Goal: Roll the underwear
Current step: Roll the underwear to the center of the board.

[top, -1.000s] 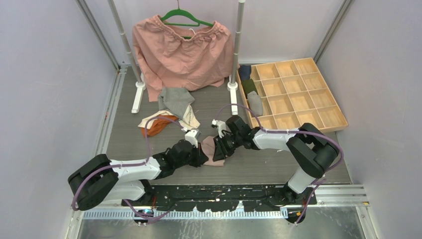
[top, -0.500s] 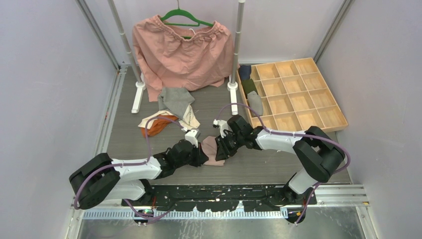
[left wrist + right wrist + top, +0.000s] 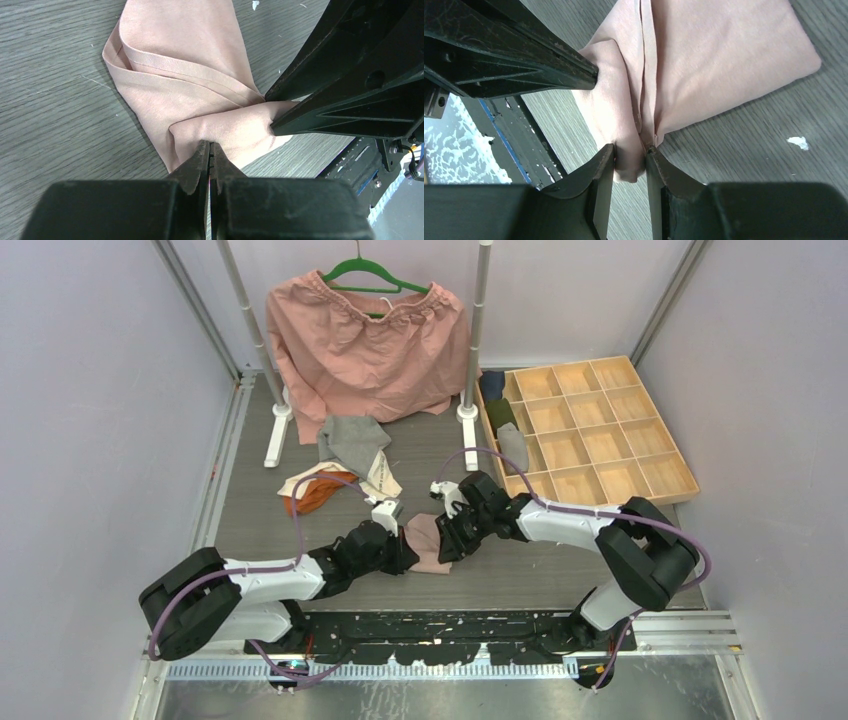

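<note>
— Swinging outward since a second ago, our right arm's elbow has shifted, and our right gripper [image 3: 630, 152] has nudged a little away from our left gripper [image 3: 210, 150].
— What do we hold?
— Both have the dusty pink underwear [image 3: 190, 85], which lies on the table [image 3: 560, 570] between them. Our left jaws are pressed together on a thin fold at its edge. Our right jaws stand partly apart, clamped round a thicker, bunched end.
— So, the roll?
— We judge it barely begun. One end is gathered between us, while most of the cloth beyond our fingertips lies flat.
— And farther out?
— Beyond our left gripper, unmoved, wait the orange underwear [image 3: 315, 495], the cream underwear [image 3: 375, 478] and the grey underwear [image 3: 352, 440]. Beyond our right gripper sits the wooden divider tray [image 3: 600, 430].
</note>
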